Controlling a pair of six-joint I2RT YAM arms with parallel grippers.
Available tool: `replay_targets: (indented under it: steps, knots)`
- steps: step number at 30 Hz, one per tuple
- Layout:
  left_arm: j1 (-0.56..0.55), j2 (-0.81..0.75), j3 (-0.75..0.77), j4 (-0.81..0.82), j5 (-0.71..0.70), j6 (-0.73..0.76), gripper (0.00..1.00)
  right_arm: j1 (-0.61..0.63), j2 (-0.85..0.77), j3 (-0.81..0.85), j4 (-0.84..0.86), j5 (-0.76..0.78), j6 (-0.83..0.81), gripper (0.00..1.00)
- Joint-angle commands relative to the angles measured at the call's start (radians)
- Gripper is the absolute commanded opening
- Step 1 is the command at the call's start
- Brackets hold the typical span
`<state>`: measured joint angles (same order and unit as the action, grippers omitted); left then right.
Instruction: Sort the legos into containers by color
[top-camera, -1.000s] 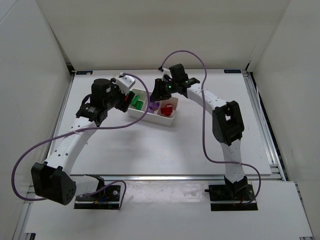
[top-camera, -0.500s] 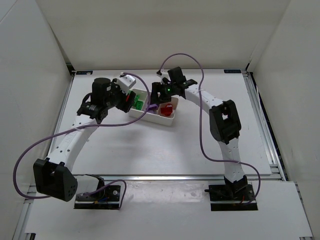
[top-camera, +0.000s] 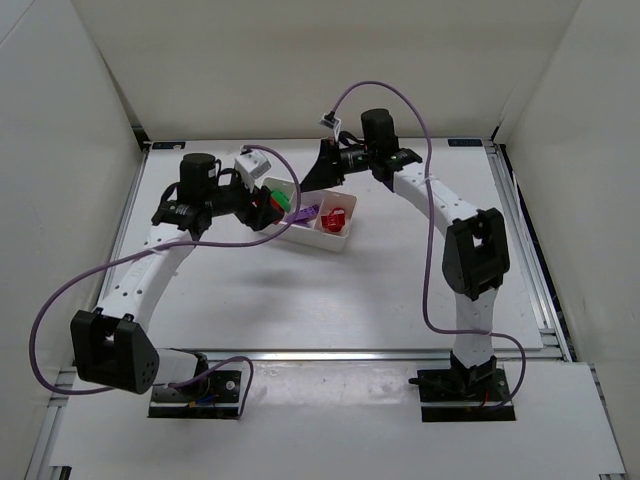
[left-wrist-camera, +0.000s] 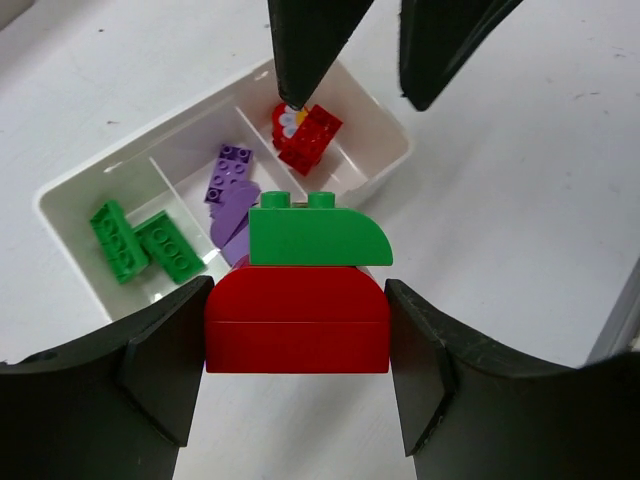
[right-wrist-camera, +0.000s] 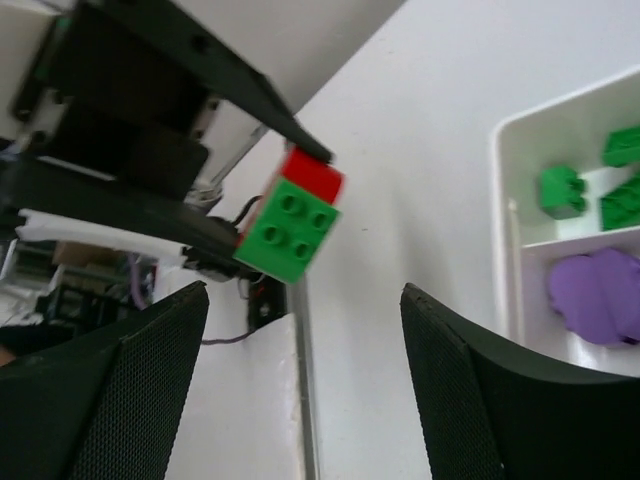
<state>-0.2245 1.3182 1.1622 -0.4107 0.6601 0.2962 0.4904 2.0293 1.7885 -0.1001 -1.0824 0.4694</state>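
My left gripper (left-wrist-camera: 297, 345) is shut on a red lego (left-wrist-camera: 297, 320) that has a green lego (left-wrist-camera: 318, 235) stuck on top. It holds this stack above the near left end of the white tray (left-wrist-camera: 395, 150). The tray's containers hold green legos (left-wrist-camera: 140, 245) on the left, purple legos (left-wrist-camera: 230, 190) in the middle and red legos (left-wrist-camera: 308, 135) on the right. My right gripper (right-wrist-camera: 305, 390) is open and empty, raised beyond the tray's far side (top-camera: 330, 172) and facing the held stack (right-wrist-camera: 290, 225). Its two fingers (left-wrist-camera: 310, 40) show at the top of the left wrist view.
The tray (top-camera: 300, 238) lies at the back middle of the white table, between the two arms. White walls close in the left, back and right. A metal rail (top-camera: 520, 230) runs along the table's right edge. Purple cables loop over both arms.
My right gripper has opened and pulled up and back from the tray's middle. My left gripper has shifted a little, still holding the red and green stack.
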Motion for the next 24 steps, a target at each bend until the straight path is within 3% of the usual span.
replay_targets:
  steps: [1, 13, 24]
  knots:
    - [0.004, 0.003, 0.051, -0.002, 0.099, -0.006, 0.17, 0.014, -0.038, -0.018, 0.092, -0.122, 0.097, 0.82]
    - [-0.015, 0.021, 0.067, 0.013, 0.072, 0.032, 0.17, 0.048, -0.009, 0.017, 0.025, -0.068, 0.135, 0.88]
    - [-0.075, 0.027, 0.067, 0.016, 0.018, 0.067, 0.16, 0.071, 0.052, 0.091, 0.022, -0.039, 0.158, 0.83]
